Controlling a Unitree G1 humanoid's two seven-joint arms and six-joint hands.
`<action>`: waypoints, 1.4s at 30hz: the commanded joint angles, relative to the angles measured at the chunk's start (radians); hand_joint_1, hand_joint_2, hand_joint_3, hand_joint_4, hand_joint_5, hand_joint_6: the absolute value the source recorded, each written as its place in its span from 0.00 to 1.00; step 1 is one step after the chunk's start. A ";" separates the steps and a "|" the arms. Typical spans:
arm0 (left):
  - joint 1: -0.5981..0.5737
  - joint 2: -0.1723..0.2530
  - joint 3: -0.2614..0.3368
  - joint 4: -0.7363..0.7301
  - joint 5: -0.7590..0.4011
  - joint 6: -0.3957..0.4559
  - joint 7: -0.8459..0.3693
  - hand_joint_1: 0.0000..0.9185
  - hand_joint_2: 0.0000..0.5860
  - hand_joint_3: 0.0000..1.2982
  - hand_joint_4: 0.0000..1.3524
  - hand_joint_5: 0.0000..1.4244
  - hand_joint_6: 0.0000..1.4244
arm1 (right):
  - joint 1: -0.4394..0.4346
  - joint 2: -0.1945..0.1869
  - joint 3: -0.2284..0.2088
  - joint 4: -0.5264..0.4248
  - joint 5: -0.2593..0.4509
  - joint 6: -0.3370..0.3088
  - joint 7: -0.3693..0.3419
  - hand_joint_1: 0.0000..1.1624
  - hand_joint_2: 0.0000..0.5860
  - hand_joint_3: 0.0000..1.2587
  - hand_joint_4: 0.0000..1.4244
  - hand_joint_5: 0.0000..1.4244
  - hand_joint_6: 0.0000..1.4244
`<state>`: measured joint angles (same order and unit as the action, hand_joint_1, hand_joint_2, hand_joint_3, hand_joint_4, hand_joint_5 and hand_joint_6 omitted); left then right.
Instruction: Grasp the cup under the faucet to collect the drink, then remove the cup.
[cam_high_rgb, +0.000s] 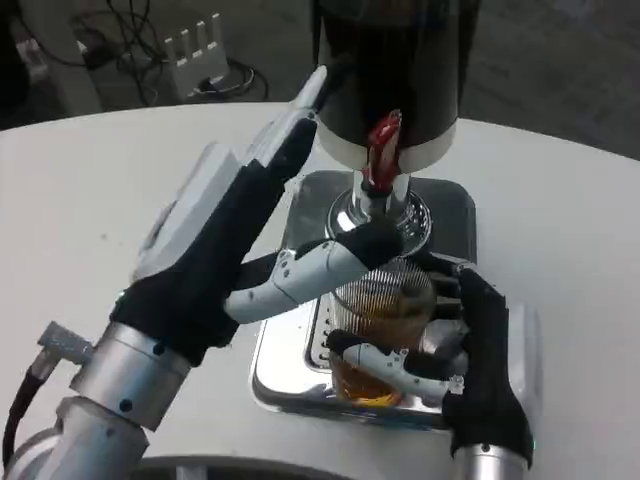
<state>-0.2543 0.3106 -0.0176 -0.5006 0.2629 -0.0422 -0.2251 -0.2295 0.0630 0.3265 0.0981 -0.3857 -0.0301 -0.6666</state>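
A clear ribbed cup (383, 330) stands on the silver drip tray (285, 360) of a dark drink dispenser (395, 60), directly beneath the chrome faucet (375, 205) with its red tap lever (383, 145). The cup is partly filled with an amber drink. The right robot hand (455, 350) is wrapped around the cup from the right side, black palm against its wall and a white finger crossing its lower front, so it is grasping the cup. The left robot hand (255, 225) reaches up toward the dispenser with its fingers stretched out: one long finger points at the white band of the dispenser body near the lever, and another lies across just below the faucet, above the cup's rim. It appears to hold nothing, though whether a fingertip touches the faucet is hard to tell from this angle. The tray sits on a white round desk (90, 180); cables and a white power strip (195, 50) lie on the floor beyond.
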 joint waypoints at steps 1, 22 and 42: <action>0.072 0.004 0.042 -0.039 -0.035 -0.002 0.004 0.00 0.02 0.00 0.00 0.00 0.00 | 0.059 0.079 0.022 -0.061 -0.008 -0.017 0.004 0.81 0.11 0.75 0.74 0.84 0.87; 0.273 0.142 0.176 0.210 -0.059 -0.324 0.005 0.00 0.05 0.00 0.00 0.00 0.00 | 0.162 0.076 0.059 -0.150 -0.025 -0.045 0.011 0.81 0.11 0.76 0.75 0.85 0.91; 0.357 0.147 0.193 0.300 -0.028 -0.473 0.048 0.00 0.08 0.00 0.00 0.00 0.00 | 0.261 0.053 0.114 -0.235 -0.054 -0.132 -0.010 0.78 0.17 0.78 0.76 0.87 0.93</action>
<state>0.0794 0.4511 0.1677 -0.2173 0.2288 -0.4802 -0.1913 0.0228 0.0373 0.4110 -0.0905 -0.4117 -0.0982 -0.6603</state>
